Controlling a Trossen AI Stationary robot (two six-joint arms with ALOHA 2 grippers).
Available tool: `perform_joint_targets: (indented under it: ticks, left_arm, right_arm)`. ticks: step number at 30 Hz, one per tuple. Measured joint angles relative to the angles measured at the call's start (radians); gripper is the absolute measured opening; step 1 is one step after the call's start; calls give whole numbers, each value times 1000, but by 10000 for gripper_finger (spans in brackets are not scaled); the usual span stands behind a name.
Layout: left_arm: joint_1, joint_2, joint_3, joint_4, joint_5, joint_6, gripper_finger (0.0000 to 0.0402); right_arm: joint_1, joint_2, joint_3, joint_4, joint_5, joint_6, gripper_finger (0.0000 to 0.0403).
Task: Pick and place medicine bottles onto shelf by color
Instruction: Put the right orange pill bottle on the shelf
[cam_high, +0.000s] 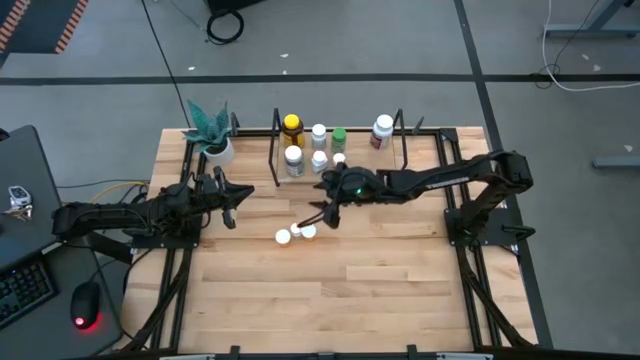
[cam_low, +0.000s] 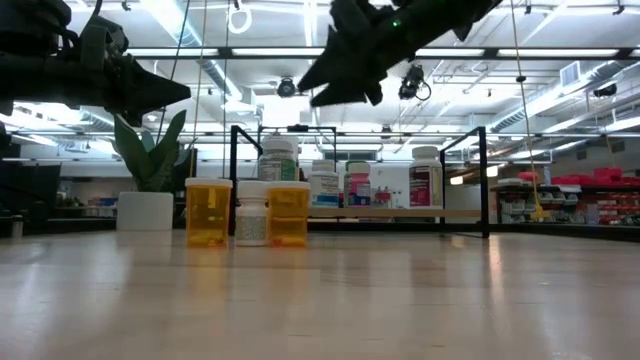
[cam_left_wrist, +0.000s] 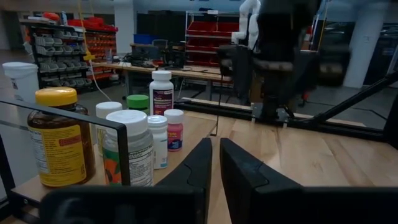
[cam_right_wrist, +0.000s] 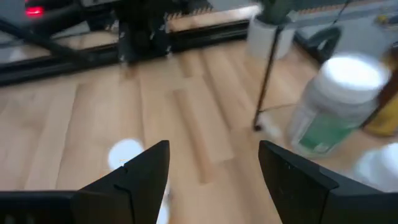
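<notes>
Three medicine bottles stand upright on their bases mid-table: two orange ones (cam_low: 209, 212) (cam_low: 288, 213) with a small white one (cam_low: 251, 215) between them, their white caps (cam_high: 284, 237) (cam_high: 308, 232) showing from above. The shelf (cam_high: 275, 150) at the far edge holds several bottles, among them a yellow-capped amber one (cam_left_wrist: 59, 140), a green-capped one (cam_high: 339, 138) and a white one with a pinkish label (cam_high: 382, 130). My right gripper (cam_right_wrist: 214, 149) hangs open and empty, raised above the table bottles (cam_high: 328, 215). My left gripper (cam_left_wrist: 216, 165) (cam_high: 230, 203) is shut and empty, left of the shelf.
A white pot with a green plant (cam_high: 215, 140) stands at the shelf's left end, close to my left gripper. Black frame rails (cam_high: 455, 215) run along the table's sides. Bare wood (cam_high: 340, 290) lies toward the near edge.
</notes>
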Motion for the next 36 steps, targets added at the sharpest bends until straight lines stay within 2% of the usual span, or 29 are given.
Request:
perform_joint_targets:
  ticks: [4, 8, 14, 17, 28, 36]
  left_arm:
    - [0, 0, 0, 1, 0, 0, 39]
    - [0, 0, 0, 0, 0, 0, 33]
    - [0, 0, 0, -1, 0, 0, 32]
    - [0, 0, 0, -3, 0, 0, 36]
    - [0, 0, 0, -1, 0, 0, 34]
    - [0, 0, 0, 0, 0, 0, 33]
  right_arm:
    - [37, 80, 42, 1, -12, 13, 255]
    - [71, 183, 172, -49, -17, -37, 255]
    - [84, 312, 399, -246, -17, -112, 255]
    - [84, 351, 457, -334, -17, -126, 255]
    - [84, 349, 475, -472, -64, -137, 255]
    - [84, 349, 475, -510, -116, -137, 258]
